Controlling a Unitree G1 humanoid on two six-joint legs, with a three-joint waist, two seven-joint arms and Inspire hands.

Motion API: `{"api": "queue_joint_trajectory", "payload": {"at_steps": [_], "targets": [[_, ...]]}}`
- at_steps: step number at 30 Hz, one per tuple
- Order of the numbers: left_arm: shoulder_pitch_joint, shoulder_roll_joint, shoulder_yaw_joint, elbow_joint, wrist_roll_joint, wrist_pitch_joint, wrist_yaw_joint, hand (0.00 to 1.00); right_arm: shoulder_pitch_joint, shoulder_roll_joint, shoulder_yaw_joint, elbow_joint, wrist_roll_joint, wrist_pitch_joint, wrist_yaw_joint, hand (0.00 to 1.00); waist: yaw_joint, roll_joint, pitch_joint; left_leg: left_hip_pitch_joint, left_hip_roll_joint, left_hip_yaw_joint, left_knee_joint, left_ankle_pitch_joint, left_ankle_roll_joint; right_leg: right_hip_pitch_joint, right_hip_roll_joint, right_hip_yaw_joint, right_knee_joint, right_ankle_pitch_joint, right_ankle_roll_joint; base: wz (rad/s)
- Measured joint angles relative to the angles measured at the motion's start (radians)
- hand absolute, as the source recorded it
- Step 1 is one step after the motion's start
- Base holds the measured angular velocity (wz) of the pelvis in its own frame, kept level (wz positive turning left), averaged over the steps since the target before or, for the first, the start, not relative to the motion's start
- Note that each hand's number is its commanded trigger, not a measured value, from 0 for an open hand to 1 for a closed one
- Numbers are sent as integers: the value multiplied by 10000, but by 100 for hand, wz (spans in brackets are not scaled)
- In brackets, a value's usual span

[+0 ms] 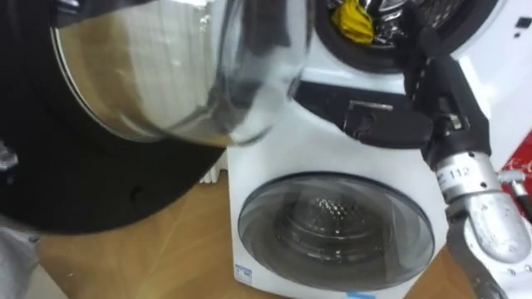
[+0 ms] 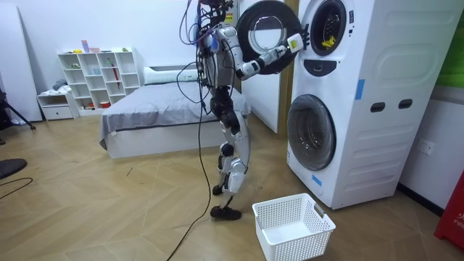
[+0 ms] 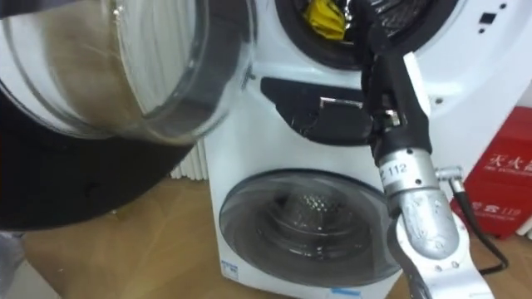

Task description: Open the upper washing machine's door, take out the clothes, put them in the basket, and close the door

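The yellow cloth lies bunched inside the drum of the upper washing machine, just behind the lower edge of the round opening. The right hand is raised to this opening, its forearm rising from the lower right. Its fingertips are at the dark rim, to the right of the cloth. So the cloth lies to the left of the hand and a little deeper in the drum; the two are near, but they seem to be apart. The hand is dark against the dark rim, so I cannot tell how its fingers are set, and I see no cloth in them. The cloth is a crumpled heap (its long axis is unclear, because the picture edge cuts its top). The open door hangs at the left and does not block the way. In my judgement the coming move asks the right hand to go leftwards and inwards, then close on the heap. A white basket stands on the floor before the machine.
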Motion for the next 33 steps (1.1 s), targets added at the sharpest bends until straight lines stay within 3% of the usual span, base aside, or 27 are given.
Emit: {"api": "queue_joint_trajectory", "payload": {"at_steps": [2, 3, 4, 5, 6, 8, 13, 16, 18, 20, 25, 29, 33], "targets": [[5, 35, 0, 73, -2, -1, 24, 0, 0, -5, -3, 2, 6, 81, -12, 0, -44, 134, 61, 162, 127, -208, -116, 3, -4, -280, 633, 60, -737, -116, -170, -12], [71, 39, -8, 73, -5, 18, 25, 0, -1, -31, -21, -4, 0, 92, -62, 0, -152, 95, 37, 347, 110, -252, -222, 2, -5, -374, 904, 156, -1419, 37, -276, 11], [103, 32, -19, 71, -2, 29, 25, 0, -9, -43, -23, -6, -5, 95, -114, 0, -199, 77, 25, 449, 81, -289, -260, -4, -7, -375, 1008, 233, -1763, 214, -334, 33], [199, 6, -6, 54, 36, 49, 27, 0, -11, -55, -27, -12, -108, 95, -195, 0, -344, 68, 7, 680, 49, -410, -389, -21, -14, -314, 1186, 341, -2108, 813, -521, 37], [329, -12, 55, 45, 96, 55, 104, 0, -14, -78, -48, -15, -209, 93, -213, 0, -371, -14, -62, 888, 19, -464, -620, -55, -70, -261, 1300, 445, -2213, 1555, -647, 33], [521, -109, 106, 39, 110, 87, 195, 0, -79, -134, -101, -20, -211, 99, -211, 0, -335, 115, -184, 1194, 160, -493, -884, -91, -147, 78, 1469, 421, -2469, 1612, -701, 4], [779, -159, 153, 67, 299, 314, 196, 0, -394, -287, -590, -117, -205, 99, -477, 0, -333, 153, -170, 1587, 375, -570, -1284, -87, -293, 467, 1695, 340, -2798, 1616, -782, 1], [836, -166, 426, 60, 301, 410, 184, 0, -395, -406, -917, -187, 41, 99, -536, 0, -349, 32, -172, 1750, 460, -574, -1456, -82, -347, 589, 1792, 324, -2900, 1584, -829, 0], [788, -170, 478, 39, 302, 414, 171, 0, -409, -505, -1008, -335, 137, 89, -573, 0, -374, -73, -98, 1857, 488, -597, -1511, -101, -382, 793, 1882, 323, -3148, 1581, -847, 0], [788, -182, 477, -37, 307, 418, 172, 0, -528, -536, -1029, -340, 155, 85, -571, 0, -457, -130, -101, 1843, 510, -609, -1570, -124, -404, 820, 1947, 313, -3278, 1602, -878, 0], [817, -218, 476, -527, 588, 506, 186, 0, -951, -806, -1350, -356, 256, 85, -588, 0, -657, -258, -135, 1853, 579, -653, -1575, -130, -417, 822, 1981, 269, -3304, 1608, -888, 1], [839, -286, 472, -846, 774, 502, 217, 0, -1055, -1099, -1587, -357, 229, 85, -592, 0, -671, -259, -136, 1862, 596, -616, -1596, -129, -417, 822, 2011, 241, -3320, 1607, -888, 0], [905, -286, 472, -841, 768, 508, 326, 0, -1055, -1121, -1589, -355, 226, 89, -585, 0, -726, -223, -113, 1871, 589, -560, -1608, -129, -417, 946, 1978, 111, -3547, 1608, -887, 1]]}}
